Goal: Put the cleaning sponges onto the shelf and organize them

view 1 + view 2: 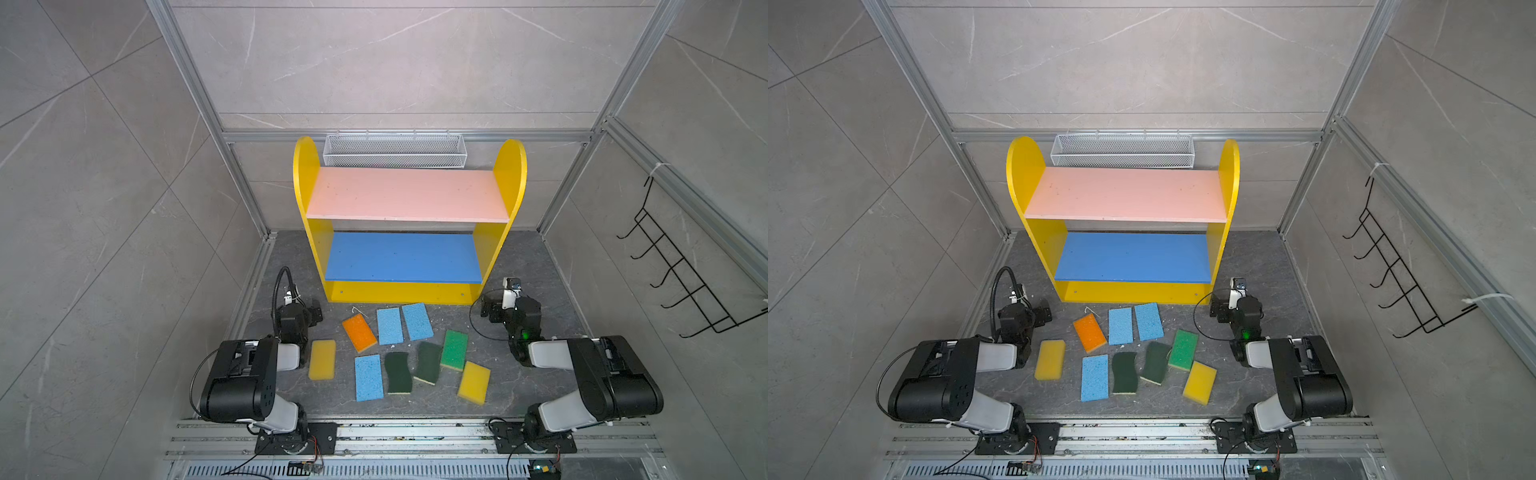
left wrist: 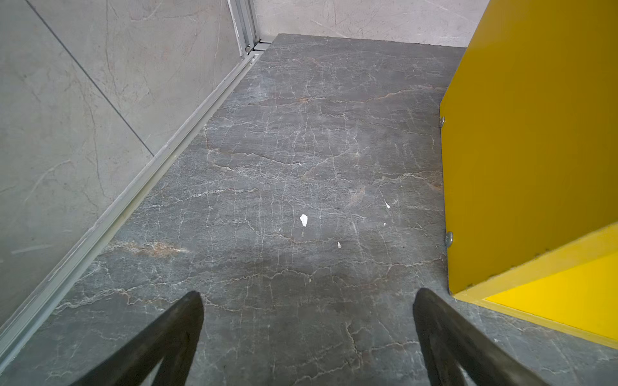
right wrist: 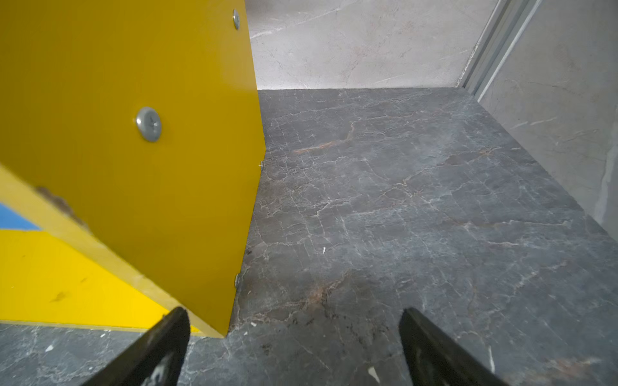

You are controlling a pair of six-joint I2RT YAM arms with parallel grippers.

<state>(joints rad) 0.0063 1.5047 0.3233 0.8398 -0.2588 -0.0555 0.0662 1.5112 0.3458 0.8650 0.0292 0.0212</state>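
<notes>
We are looking at the shelf point(image 1: 306, 178), which is standing ahead of both sets of jaws and between them. It is a yellow unit with rounded side panels, a pink upper board point(image 1: 407, 193) and a blue lower board point(image 1: 403, 257). Its front corners are sitting just beside each set of jaws.

The nine cleaning sponges are lying flat on the desk point(image 1: 519, 386), between the left jaws and the right jaws and back toward the arm bases. None is on the shelf.
- **Thick yellow blocks:** one point(image 1: 322, 359) is lying on the left jaws' side and the other point(image 1: 473, 382) on the right jaws' side.
- **Thin light-blue rectangles:** two point(image 1: 390, 326) point(image 1: 417, 321) are lying side by side nearest the shelf, and a third point(image 1: 368, 377) farther back.
- **Wavy dark-green scourers:** both point(image 1: 398, 372) point(image 1: 428, 363) are lying in the middle.
- **Bright-green-topped sponge:** this one point(image 1: 454, 350) is lying just beside the second scourer.
- **Orange-topped sponge:** this one point(image 1: 359, 332) is lying tilted, near the blue pair.

The desk is showing a dark grey, veined stone look. Pale grey tiled walls point(image 1: 83, 187) and an aluminium frame point(image 1: 407, 136) are enclosing it. A white wire mesh basket point(image 1: 395, 150) is hanging behind the shelf, and a black wire hook rack point(image 1: 681, 274) is hanging on the wall beyond the right jaws.

In the wrist views, both sets of jaws are standing spread wide, gripping nothing. The left fingers point(image 2: 174, 341) and the right fingers point(image 3: 157, 351) are hovering over bare desk, each near a yellow side panel but apart from it.
</notes>
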